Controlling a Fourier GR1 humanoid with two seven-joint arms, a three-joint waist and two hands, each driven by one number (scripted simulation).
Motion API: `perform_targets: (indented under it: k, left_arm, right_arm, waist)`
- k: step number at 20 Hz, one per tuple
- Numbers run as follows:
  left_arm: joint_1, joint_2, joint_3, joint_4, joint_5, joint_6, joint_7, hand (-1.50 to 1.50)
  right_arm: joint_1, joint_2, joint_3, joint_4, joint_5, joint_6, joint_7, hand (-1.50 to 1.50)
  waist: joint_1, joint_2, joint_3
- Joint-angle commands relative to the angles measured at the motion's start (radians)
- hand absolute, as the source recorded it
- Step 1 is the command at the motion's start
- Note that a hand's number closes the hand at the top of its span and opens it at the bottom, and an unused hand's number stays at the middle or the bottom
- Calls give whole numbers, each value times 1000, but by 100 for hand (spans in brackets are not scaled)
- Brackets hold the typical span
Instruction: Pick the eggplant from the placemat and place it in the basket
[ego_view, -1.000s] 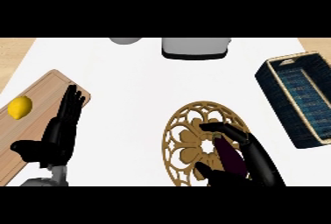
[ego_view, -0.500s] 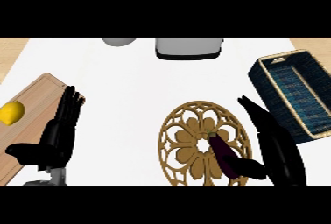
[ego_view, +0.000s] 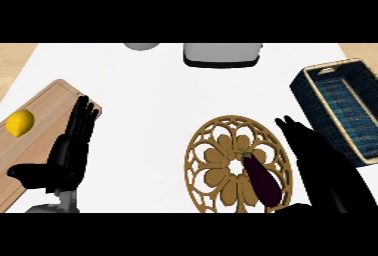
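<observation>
Right hand at lower right, fingers straight and spread, holding nothing, stretched out just right of the placemat and pointing up the view. Just left of its palm, the eggplant: dark purple, lying on the placemat's lower right part, stem end toward the mat's middle, close beside the hand; contact hard to judge. Placemat round, golden, cut through in a flower pattern, flat on the white worktop. Further right, well apart from the eggplant, the basket: dark blue weave with a tan rim, set at a slant near the worktop's right edge. Left hand at lower left, open, fingers straight, resting along the right edge of a wooden cutting board. Lemon on that board. Grey objects at the far edge, cut off.
</observation>
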Motion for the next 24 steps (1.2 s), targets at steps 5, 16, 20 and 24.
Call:
perform_targets:
  k: [5,16,20,24]
  left_arm:
    - [7,-18,-22,-12,-6,-8,-9,0]
    - [18,-42,-21,19,-7,-11,-32,0]
    - [3,-22,1,-16,-1,-11,7,0]
    - [-33,-23,12,2,-12,-7,25,0]
  right_arm:
    - [-159,119,19,-42,-162,209,383,-150]
    - [-193,102,19,93,-174,235,386,-150]
    - [-184,142,56,121,-127,236,386,-150]
    - [-120,193,87,117,-68,185,359,-150]
  waist:
    - [21,5,3]
    - [8,8,7]
    - [12,7,8]
    - [4,10,10]
